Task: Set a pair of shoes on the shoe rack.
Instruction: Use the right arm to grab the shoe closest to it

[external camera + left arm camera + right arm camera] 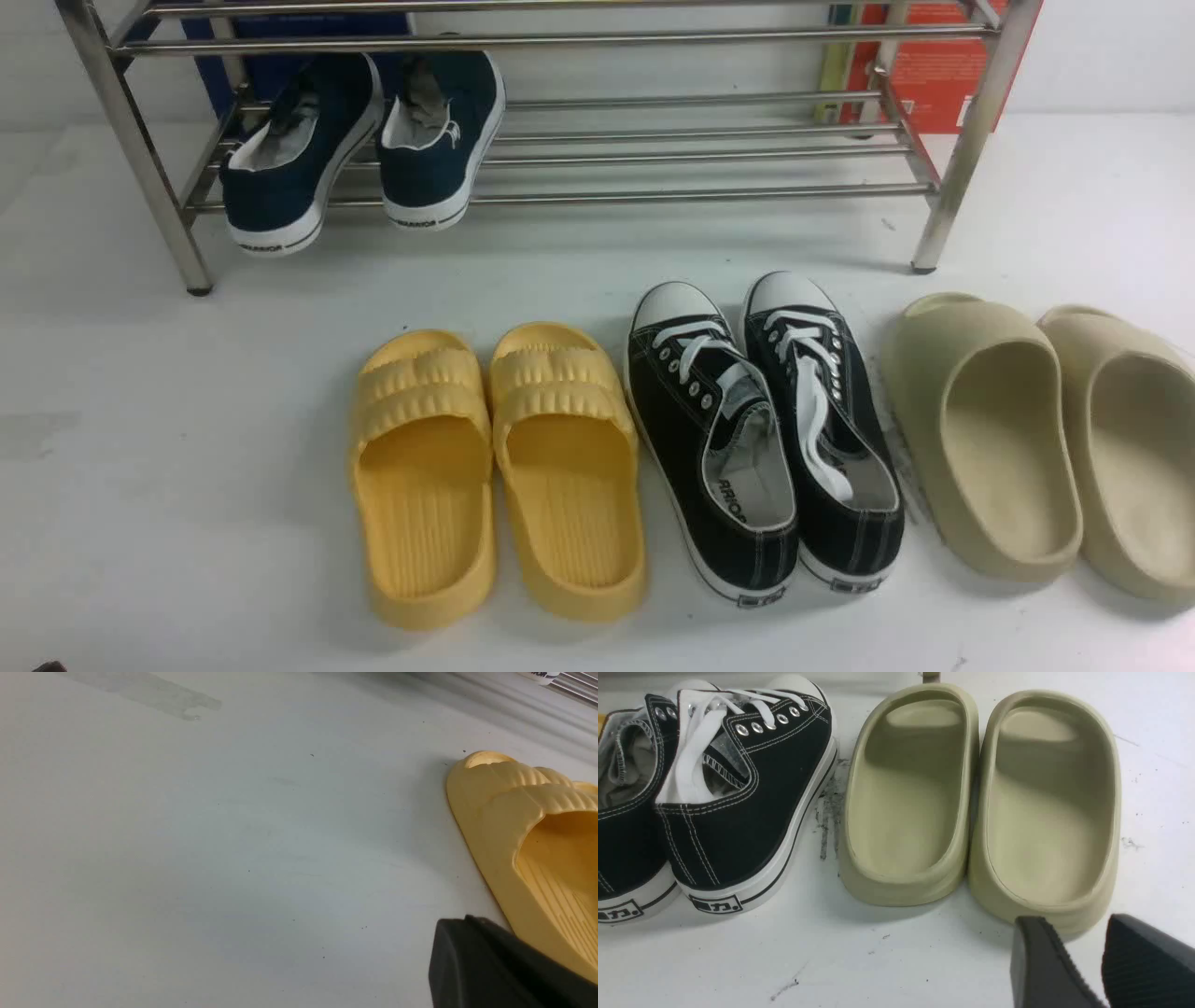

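Note:
The pair of shoes, two black canvas sneakers [761, 439] with white laces and toe caps, stands side by side on the white surface, toes toward the shoe rack [653, 191]. In the right wrist view both sneakers [752, 812] show from the heel side. My right gripper [1073, 921] is open and empty, low behind the heel of a beige slide [1045, 812] and well to the side of the sneakers. My left gripper [467, 924] is shut on nothing, beside a yellow slide [528, 849]. Neither gripper shows in the front view.
Two navy slip-on sneakers [364, 149] lie on the rack's lower shelf at its left end. Yellow slides [495, 467] stand left of the black sneakers and beige slides [1046, 448] right of them. Behind the rack are a blue box [280, 37] and an orange box [934, 65].

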